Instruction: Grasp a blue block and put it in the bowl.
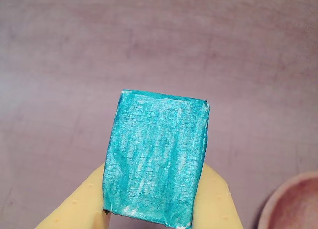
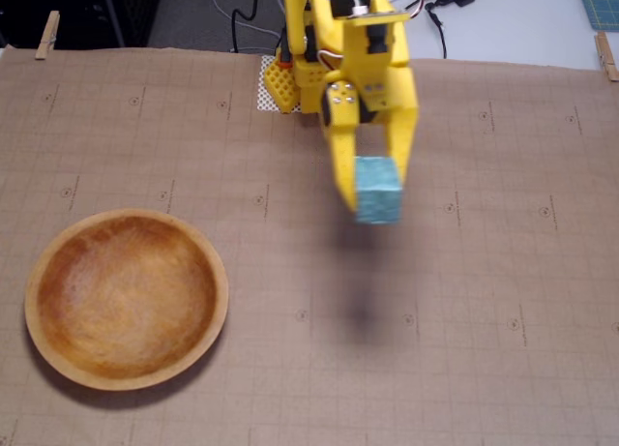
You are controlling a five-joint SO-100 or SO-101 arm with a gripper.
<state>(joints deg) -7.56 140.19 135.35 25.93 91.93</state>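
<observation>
Block gripped and lifted, bowl not yet reached.

The gripper [image 2: 372, 190] is clamped on the blue block [image 2: 377, 190], one yellow finger pressed to each side of it in the wrist view [image 1: 155, 162], and a shadow on the brown mat [image 2: 464, 320] below suggests it hangs clear of the surface. The bowl [image 2: 219, 289] sits empty, well to the left and nearer in the fixed view. Grasp looks done; the carry leftward and the release over the bowl remain.

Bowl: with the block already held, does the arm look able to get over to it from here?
Probably yes. The gripper holds the blue block lifted above the mat, and nothing stands between it and the bowl at the fixed view's lower left.
</observation>
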